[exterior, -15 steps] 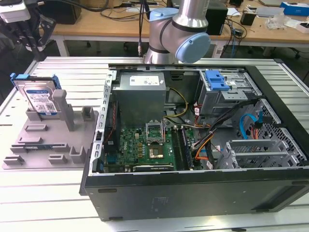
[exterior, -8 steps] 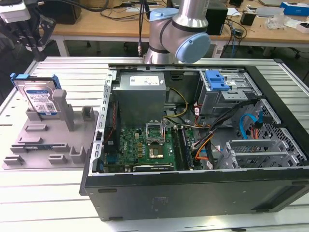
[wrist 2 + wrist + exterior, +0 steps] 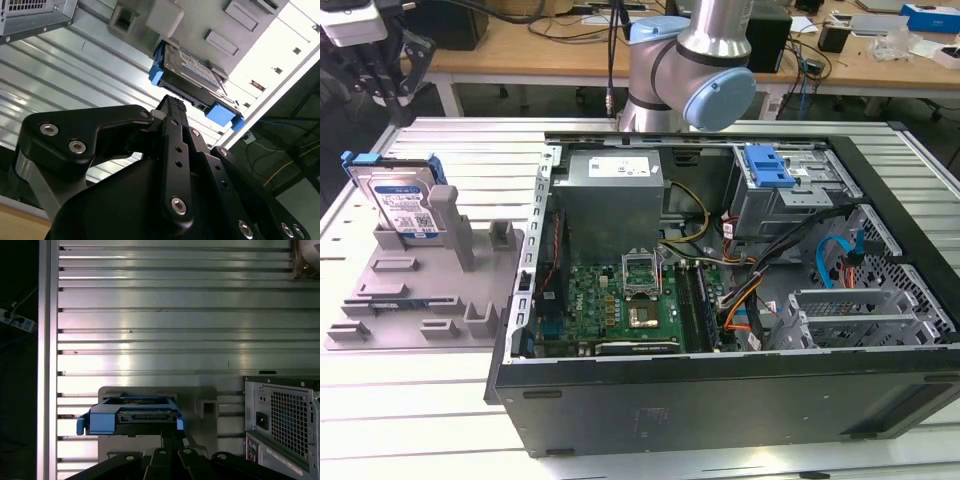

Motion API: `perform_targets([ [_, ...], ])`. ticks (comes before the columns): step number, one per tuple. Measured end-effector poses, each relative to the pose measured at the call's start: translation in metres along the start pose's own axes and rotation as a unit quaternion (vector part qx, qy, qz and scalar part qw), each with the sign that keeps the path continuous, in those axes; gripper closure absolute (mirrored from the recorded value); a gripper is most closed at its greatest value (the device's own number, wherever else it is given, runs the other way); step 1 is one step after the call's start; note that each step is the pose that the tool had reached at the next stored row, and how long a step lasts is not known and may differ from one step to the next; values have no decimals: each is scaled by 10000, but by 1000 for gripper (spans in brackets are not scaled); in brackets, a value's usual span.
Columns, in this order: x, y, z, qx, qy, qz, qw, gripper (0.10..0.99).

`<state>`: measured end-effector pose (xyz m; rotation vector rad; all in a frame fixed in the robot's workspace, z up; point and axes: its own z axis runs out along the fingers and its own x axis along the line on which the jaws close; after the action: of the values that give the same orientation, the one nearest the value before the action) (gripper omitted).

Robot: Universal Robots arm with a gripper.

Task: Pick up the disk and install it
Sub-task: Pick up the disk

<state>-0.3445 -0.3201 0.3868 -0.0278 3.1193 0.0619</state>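
Note:
The disk (image 3: 403,203) stands on edge in a slot of the grey holder (image 3: 430,295) on the exterior view's left. It is silver with a white-and-blue label and a blue frame. In both wrist views the disk (image 3: 192,75) (image 3: 134,418) lies just beyond my black fingertips, with its connector edge facing me. My gripper (image 3: 172,103) (image 3: 172,436) hangs over the disk with its fingers together, holding nothing and not touching it.
An open computer case (image 3: 720,400) lies on the ribbed metal table (image 3: 470,150), to the exterior view's right of the holder. Inside are a grey power-supply box (image 3: 615,195), a motherboard (image 3: 620,305), cables and a drive cage with a blue tab (image 3: 767,166). The arm's base (image 3: 665,75) stands behind the case.

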Motion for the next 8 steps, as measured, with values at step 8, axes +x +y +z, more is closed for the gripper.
perform_targets([
  [8,0,-1,7,-25,50,-1116,9937,973],
])
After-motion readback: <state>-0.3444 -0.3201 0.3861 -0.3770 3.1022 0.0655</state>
